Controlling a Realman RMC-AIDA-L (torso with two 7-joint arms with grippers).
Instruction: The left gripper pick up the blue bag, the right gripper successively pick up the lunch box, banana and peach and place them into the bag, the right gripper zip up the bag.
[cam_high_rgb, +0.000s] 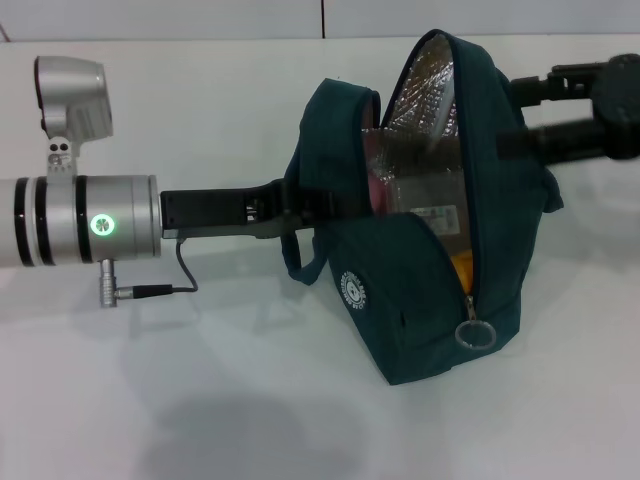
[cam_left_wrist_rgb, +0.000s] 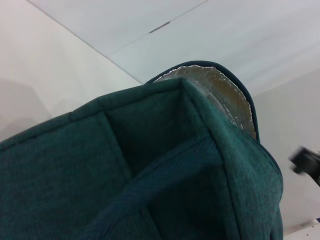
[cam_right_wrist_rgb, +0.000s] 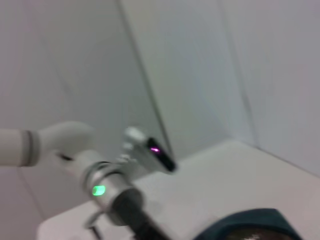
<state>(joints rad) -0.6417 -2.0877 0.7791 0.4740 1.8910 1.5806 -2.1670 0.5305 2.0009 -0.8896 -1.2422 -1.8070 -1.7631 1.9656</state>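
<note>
The white tabletop (cam_high_rgb: 200, 400) carries the dark teal fabric bag (cam_high_rgb: 420, 300), which stands at centre-right with its silver foil-lined lid (cam_high_rgb: 425, 85) flipped up. Inside, a clear-lidded lunch box (cam_high_rgb: 420, 190) stands on edge, with a yellow-orange item (cam_high_rgb: 461, 266) below it. The left gripper (cam_high_rgb: 310, 205) reaches in from the left and grasps the bag's left side. The right gripper (cam_high_rgb: 600, 100) sits behind the bag's right side; its jaws are open. A metal ring zipper pull (cam_high_rgb: 473, 335) hangs at the front.
</note>
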